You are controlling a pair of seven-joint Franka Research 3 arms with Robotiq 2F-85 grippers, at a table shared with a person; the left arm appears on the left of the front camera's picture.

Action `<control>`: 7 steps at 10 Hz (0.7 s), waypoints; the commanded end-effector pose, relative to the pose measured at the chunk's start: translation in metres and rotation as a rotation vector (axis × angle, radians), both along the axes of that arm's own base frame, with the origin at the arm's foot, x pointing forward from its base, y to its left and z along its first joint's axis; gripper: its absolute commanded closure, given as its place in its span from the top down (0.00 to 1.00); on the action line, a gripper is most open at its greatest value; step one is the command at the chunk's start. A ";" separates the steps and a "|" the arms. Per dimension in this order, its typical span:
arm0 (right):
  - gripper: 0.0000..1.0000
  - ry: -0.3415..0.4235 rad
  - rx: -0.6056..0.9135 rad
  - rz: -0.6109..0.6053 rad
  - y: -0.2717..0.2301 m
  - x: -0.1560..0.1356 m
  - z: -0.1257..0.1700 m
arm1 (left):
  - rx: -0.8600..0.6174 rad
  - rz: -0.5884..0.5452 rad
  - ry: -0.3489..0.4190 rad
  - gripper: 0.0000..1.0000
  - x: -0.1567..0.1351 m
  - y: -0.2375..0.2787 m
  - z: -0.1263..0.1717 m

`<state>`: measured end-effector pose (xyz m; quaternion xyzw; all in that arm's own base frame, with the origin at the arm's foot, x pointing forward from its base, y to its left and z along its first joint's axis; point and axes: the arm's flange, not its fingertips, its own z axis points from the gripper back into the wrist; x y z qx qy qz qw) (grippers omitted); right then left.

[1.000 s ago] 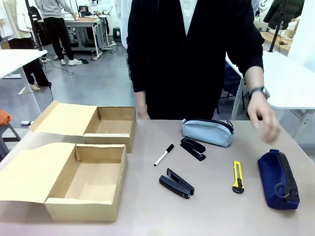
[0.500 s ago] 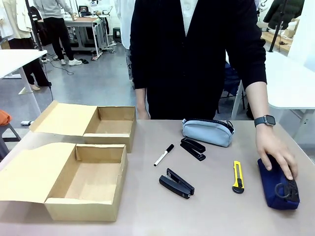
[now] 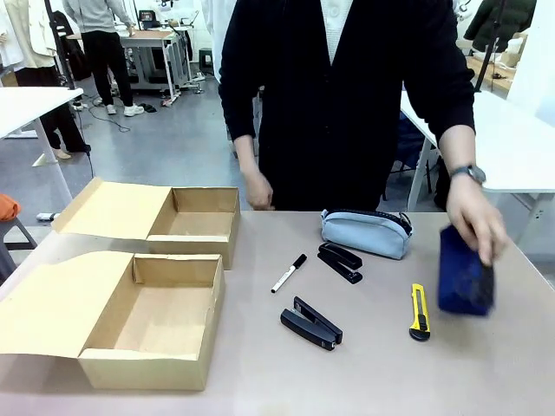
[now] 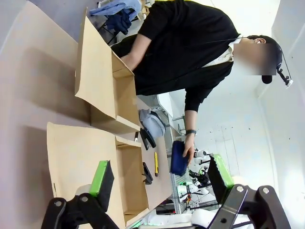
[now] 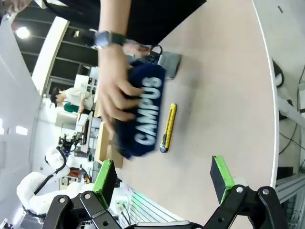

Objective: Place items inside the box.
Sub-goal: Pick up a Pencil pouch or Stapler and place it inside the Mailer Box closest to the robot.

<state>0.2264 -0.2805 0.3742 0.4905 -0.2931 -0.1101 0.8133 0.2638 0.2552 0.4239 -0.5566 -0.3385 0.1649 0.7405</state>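
both hands are empty, fingers spread wide. the left hand (image 4: 159, 164) faces the box (image 3: 143, 368), which lies just ahead of and below its fingers with the lid flap folded out flat. the right hand (image 5: 162, 164) looks along the bench (image 3: 381, 373) at the knife (image 3: 419, 311), straight ahead between its fingers. nothing is in the box, and the other box (image 3: 191, 246) beyond it is bare too. the items lie on the bench, off to the right hand's side of the box: marker (image 3: 289, 273), near stapler (image 3: 311, 323), far stapler (image 3: 339, 262), and the grey pouch (image 3: 365, 232) farthest from both hands. the grey pouch looks soft and light and would likely sag, so pinch it across the middle of its body. the staplers look stiff, heavier and smooth; grip their flanks at mid-length. the marker is thin and may roll. the knife is slim and stiff, best taken across its width. just beyond the knife the person's hand (image 3: 477, 217) grips a navy pouch (image 3: 466, 272), lifted off the bench.
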 end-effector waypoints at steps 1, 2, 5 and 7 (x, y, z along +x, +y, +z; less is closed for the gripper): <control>1.00 0.001 0.008 -0.041 -0.004 -0.006 0.006 | -0.007 0.005 -0.035 1.00 0.002 0.000 0.001; 1.00 0.000 0.000 0.000 0.000 0.000 0.000 | -0.007 0.005 -0.035 1.00 0.002 0.000 0.001; 1.00 -0.092 -0.281 0.303 0.114 0.062 0.029 | -0.007 0.005 -0.035 1.00 0.002 0.000 0.001; 1.00 -0.123 -0.489 0.511 0.232 0.121 0.032 | -0.007 0.005 -0.035 1.00 0.002 0.000 0.001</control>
